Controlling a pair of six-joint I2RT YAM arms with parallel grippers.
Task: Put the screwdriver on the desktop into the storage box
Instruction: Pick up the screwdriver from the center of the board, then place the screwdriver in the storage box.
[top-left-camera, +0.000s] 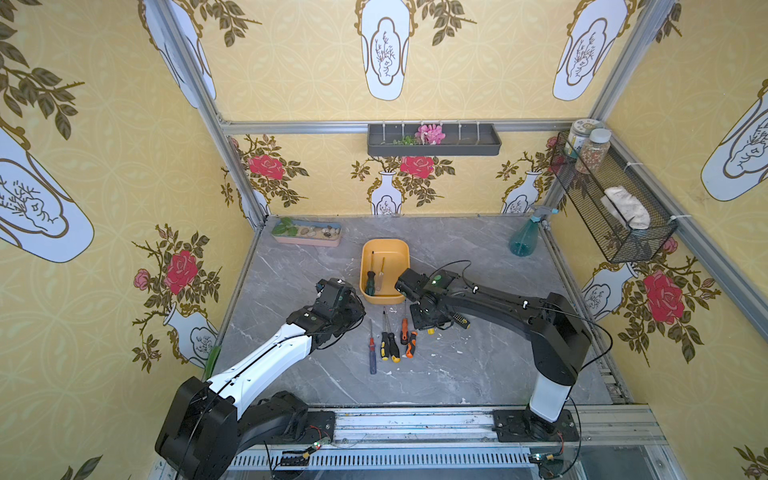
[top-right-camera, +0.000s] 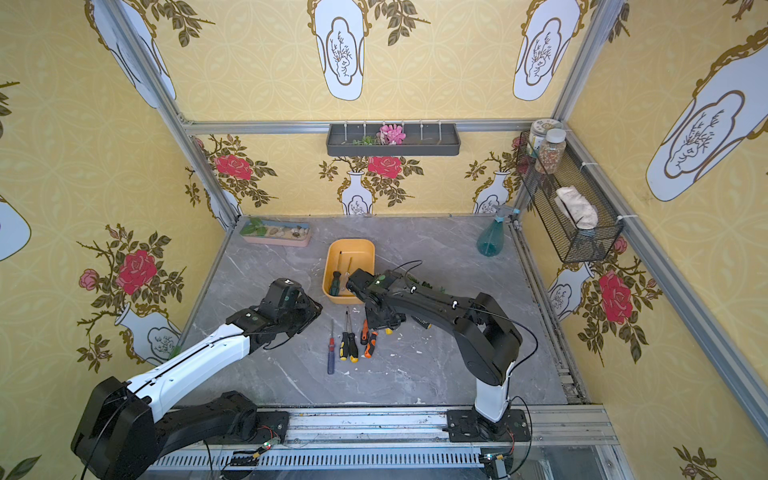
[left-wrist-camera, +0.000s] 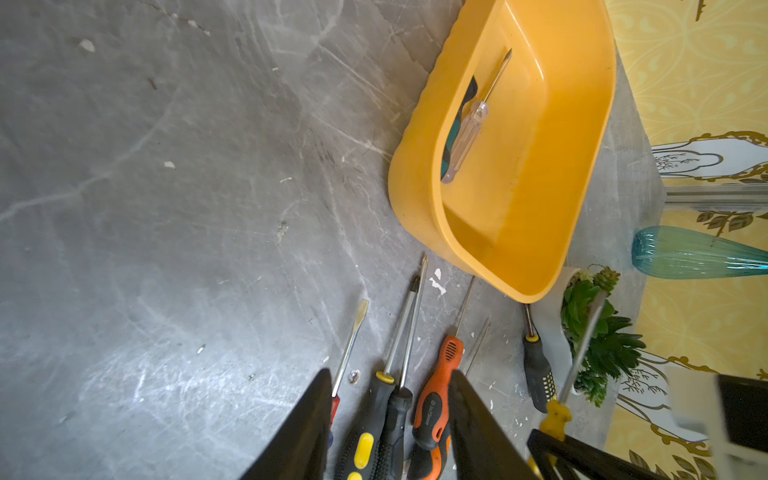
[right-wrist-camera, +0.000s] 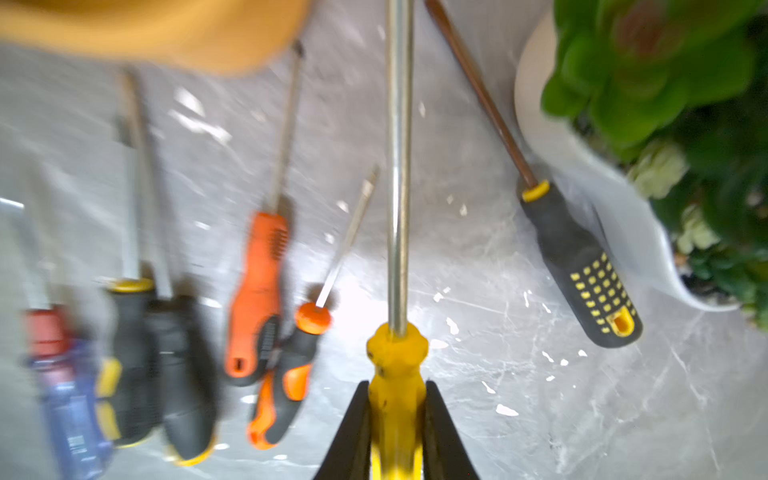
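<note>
The screwdriver (right-wrist-camera: 397, 353) is grasped by its handle in the right end effector (right-wrist-camera: 397, 388). The left end effector (left-wrist-camera: 390, 374) is seen released, empty.

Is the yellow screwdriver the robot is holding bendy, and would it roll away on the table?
Probably not bendy: the yellow screwdriver has a straight metal shaft that juts from the right gripper without sagging. It might roll on the flat desktop, since its handle looks rounded. The smooth handle could also slip in the jaws.
</note>
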